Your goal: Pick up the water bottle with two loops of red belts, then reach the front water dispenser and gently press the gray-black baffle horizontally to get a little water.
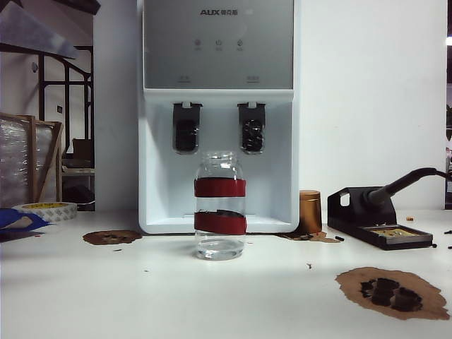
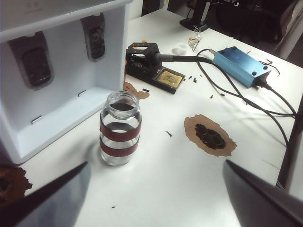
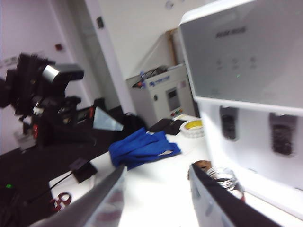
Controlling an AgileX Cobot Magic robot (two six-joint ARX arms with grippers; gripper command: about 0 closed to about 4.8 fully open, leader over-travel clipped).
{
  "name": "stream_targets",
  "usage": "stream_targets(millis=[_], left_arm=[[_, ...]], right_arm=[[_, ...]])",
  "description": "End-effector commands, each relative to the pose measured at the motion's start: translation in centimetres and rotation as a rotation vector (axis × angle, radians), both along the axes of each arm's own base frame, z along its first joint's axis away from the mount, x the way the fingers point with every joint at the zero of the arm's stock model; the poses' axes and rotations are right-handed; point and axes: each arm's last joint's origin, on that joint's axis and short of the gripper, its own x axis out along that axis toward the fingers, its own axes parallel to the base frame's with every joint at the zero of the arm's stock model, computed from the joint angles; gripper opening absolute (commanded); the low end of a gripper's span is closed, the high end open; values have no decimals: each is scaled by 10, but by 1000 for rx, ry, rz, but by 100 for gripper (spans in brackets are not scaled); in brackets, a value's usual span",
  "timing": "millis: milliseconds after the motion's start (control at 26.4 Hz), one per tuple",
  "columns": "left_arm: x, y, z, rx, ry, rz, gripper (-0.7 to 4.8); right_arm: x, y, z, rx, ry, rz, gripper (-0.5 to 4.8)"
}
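The water bottle (image 1: 219, 205), a small clear glass jar with a narrower neck and two red bands, is shown standing upright on the white counter (image 1: 141, 296), just in front of the water dispenser (image 1: 218, 113) at the counter's back edge and below the gap between its two dark levers; the gray-black baffle (image 1: 252, 128) is the right-hand one. The jar is judged rigid, breakable and light, a little water being visible at its bottom; bare glass is likely slippery, so a hold across the banded body is suggested, where the red wraps should add friction. The left claw (image 2: 156, 198) is seen with its jaws spread wide and empty, the bottle (image 2: 120, 128) standing ahead of the gap, nearer one finger and untouched. The right claw (image 3: 156, 198) is seen partly parted, nothing held, with only the bottle's rim (image 3: 226, 178) showing just beyond one finger.
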Motion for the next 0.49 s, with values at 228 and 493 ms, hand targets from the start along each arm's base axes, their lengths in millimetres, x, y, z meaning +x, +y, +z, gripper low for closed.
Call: stream_targets(millis=[228,493], left_arm=[[-4,1,5,-4,-23,1,463],[-8,2,8,0,-15,5,463]], right_arm=[[19,21,-18,-178,-68,-91,370],[23,22,-56,-134,-108,-175,419]])
